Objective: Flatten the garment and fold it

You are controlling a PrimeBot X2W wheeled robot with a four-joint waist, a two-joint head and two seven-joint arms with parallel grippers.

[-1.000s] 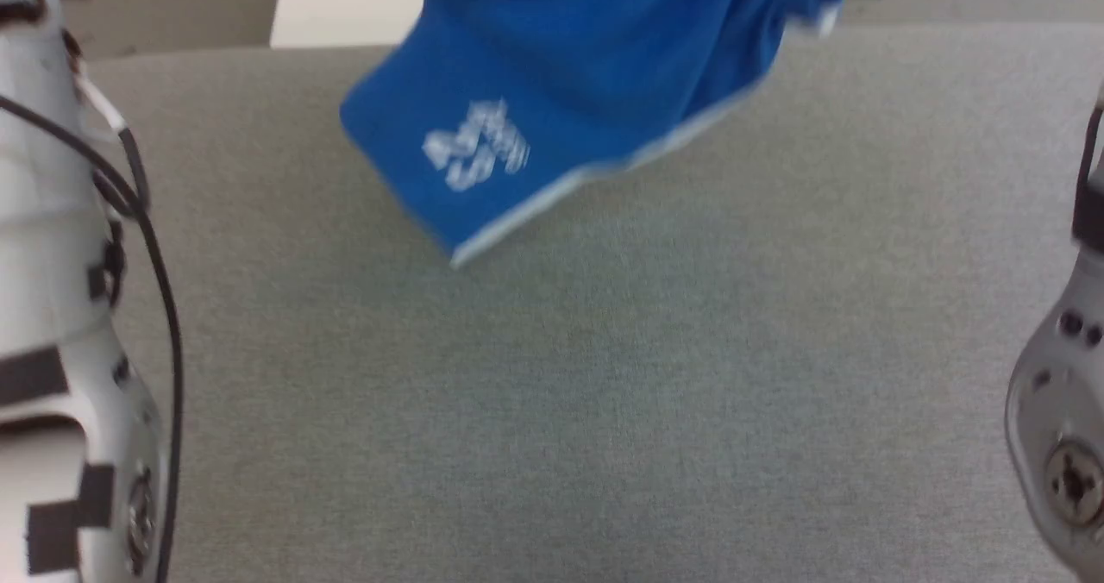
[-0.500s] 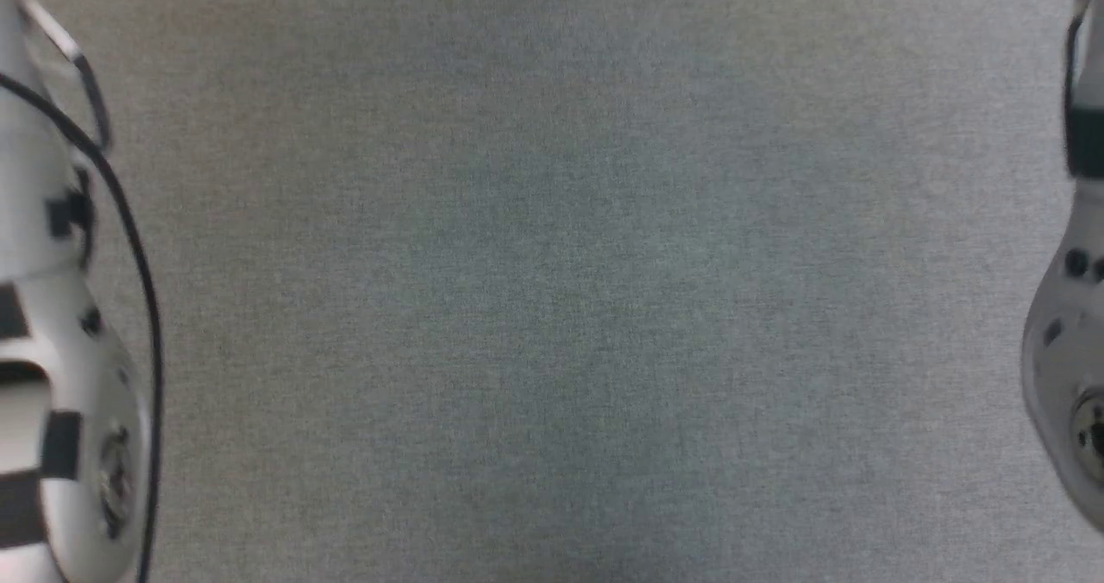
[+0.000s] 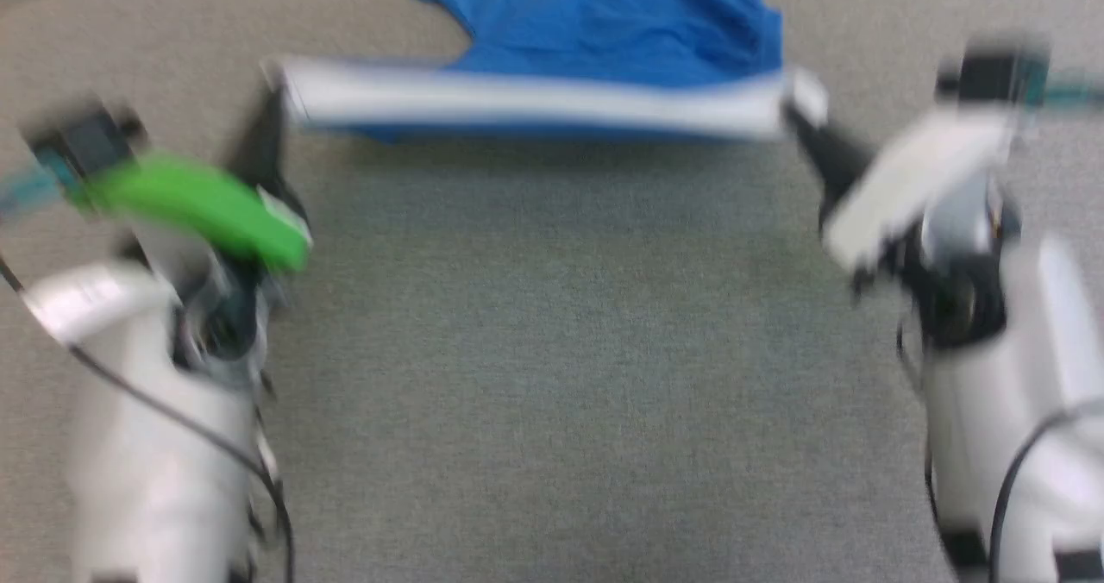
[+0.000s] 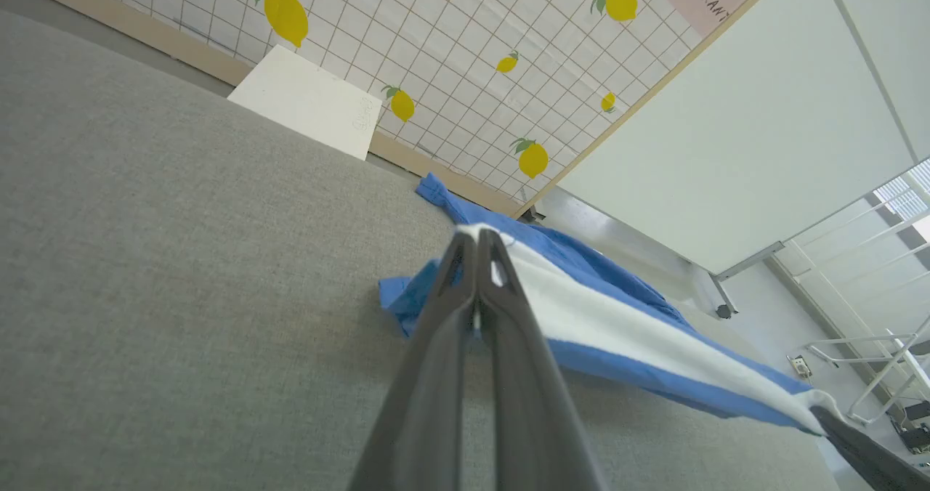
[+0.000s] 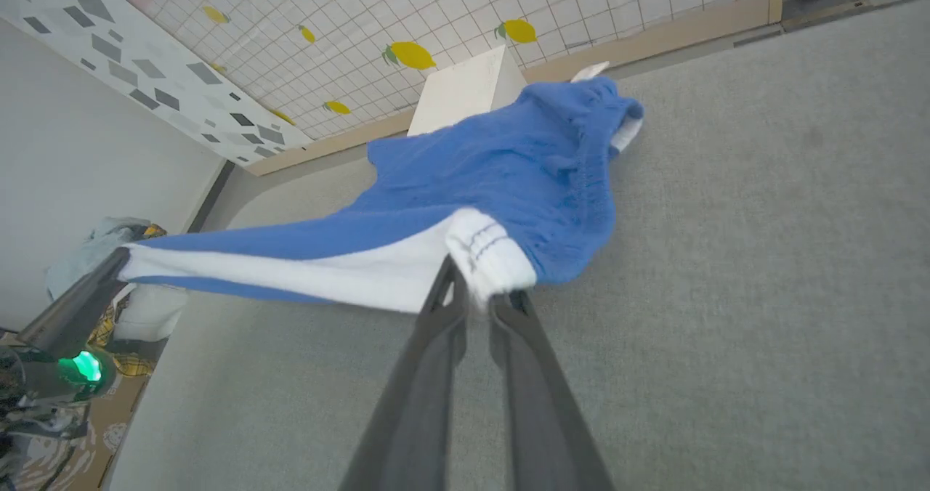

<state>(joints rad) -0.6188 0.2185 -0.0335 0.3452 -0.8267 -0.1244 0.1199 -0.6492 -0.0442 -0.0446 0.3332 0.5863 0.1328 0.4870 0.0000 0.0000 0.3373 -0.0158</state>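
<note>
Two ends of the garment (image 3: 595, 40) being clamped, one by the left gripper (image 4: 477, 240), one by the right gripper (image 5: 476, 295), white band (image 3: 535, 104) being held taut between them, blue cloth being rested on the bench (image 3: 552, 350).

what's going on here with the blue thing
The robot is holding the garment by its white band, which is stretched straight between the two arms. The left pincer is shut on one end of the band and the right pincer on the other. The band looks lifted well above the grey table, while the blue cloth trails, still rumpled, on the table behind it. No fold has been made yet.
</note>
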